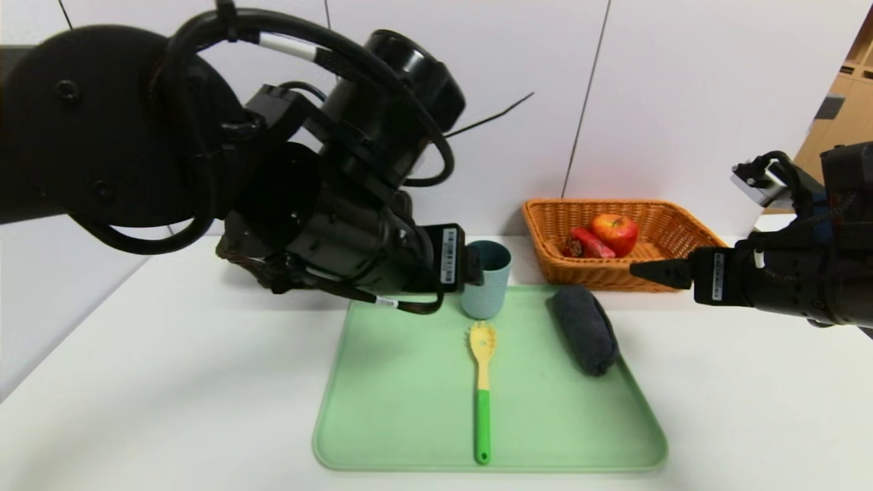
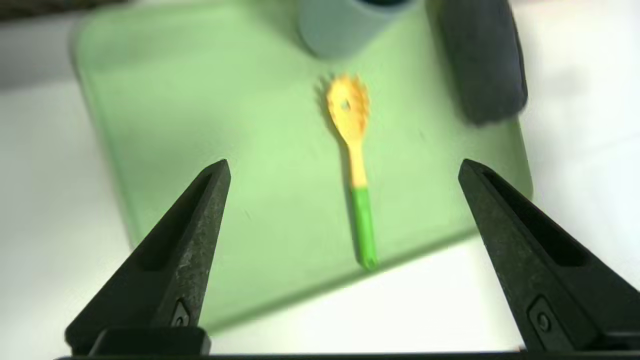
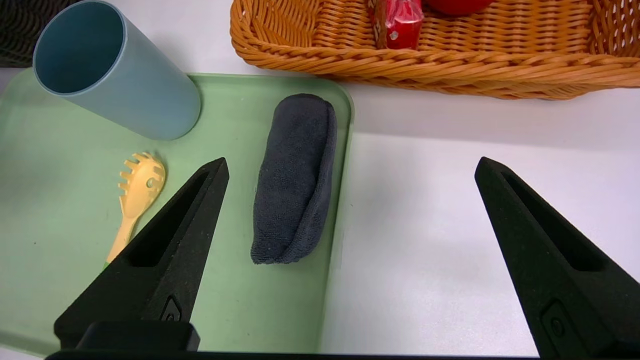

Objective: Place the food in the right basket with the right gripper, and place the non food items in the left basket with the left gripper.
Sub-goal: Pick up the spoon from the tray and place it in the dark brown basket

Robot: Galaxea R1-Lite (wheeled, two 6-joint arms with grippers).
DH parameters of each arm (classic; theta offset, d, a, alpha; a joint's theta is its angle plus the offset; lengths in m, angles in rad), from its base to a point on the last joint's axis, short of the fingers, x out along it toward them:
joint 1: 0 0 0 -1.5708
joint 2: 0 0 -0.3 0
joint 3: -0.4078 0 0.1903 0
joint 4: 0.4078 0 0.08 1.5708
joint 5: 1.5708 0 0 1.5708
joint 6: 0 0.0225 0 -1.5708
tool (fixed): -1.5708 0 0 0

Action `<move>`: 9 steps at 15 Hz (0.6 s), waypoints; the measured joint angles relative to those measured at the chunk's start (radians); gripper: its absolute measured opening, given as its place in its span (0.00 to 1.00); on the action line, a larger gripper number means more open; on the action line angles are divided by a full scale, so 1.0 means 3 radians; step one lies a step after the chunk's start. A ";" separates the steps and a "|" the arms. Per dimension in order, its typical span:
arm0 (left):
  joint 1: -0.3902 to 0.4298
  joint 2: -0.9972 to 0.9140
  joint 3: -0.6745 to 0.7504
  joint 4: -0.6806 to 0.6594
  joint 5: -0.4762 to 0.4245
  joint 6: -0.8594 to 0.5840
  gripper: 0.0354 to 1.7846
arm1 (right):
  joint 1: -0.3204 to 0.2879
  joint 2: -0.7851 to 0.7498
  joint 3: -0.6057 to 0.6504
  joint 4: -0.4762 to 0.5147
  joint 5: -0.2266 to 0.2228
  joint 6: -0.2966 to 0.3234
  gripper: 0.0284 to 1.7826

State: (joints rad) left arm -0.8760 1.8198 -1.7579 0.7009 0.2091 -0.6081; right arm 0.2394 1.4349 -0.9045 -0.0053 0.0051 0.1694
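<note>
On the white bench, a pale green tray is seen nearest, with the yellow pasta spoon laid along its middle, green handle toward the robot, the dark grey rolled cloth laid by its right edge, and the teal-grey cup stood upright at its far edge. The left gripper is held above the tray with its jaws spread wide and nothing between them, while the right gripper is held over the tray's right edge and the bare bench beside it, jaws likewise released and empty. Farther back, the apple and the red drink carton are found inside the orange-tan basket at the right, and only a dark sliver of the dark brown basket is seen beyond the cup.
</note>
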 joint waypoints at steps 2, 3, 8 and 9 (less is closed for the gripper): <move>-0.0138 0.0173 -0.0401 0.0454 -0.0187 -0.0206 0.92 | 0.0016 0.0024 -0.0006 0.0000 0.0002 0.0012 0.95; -0.0183 0.0271 -0.0555 0.0675 -0.0316 -0.0271 0.92 | 0.0026 0.0030 -0.0004 -0.0003 0.0004 0.0022 0.95; -0.0300 0.0755 -0.0715 0.0839 -0.0348 -0.0338 0.94 | 0.0030 0.0034 0.0084 0.0000 0.0002 0.0097 0.95; -0.0305 0.0825 -0.0717 0.0765 -0.0258 -0.0356 0.94 | 0.0030 0.0030 0.0111 0.0000 0.0004 0.0101 0.95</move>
State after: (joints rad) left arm -0.9674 2.0672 -1.9730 0.9302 0.1317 -0.7149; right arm 0.2485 1.4440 -0.8713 -0.0053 0.0062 0.1996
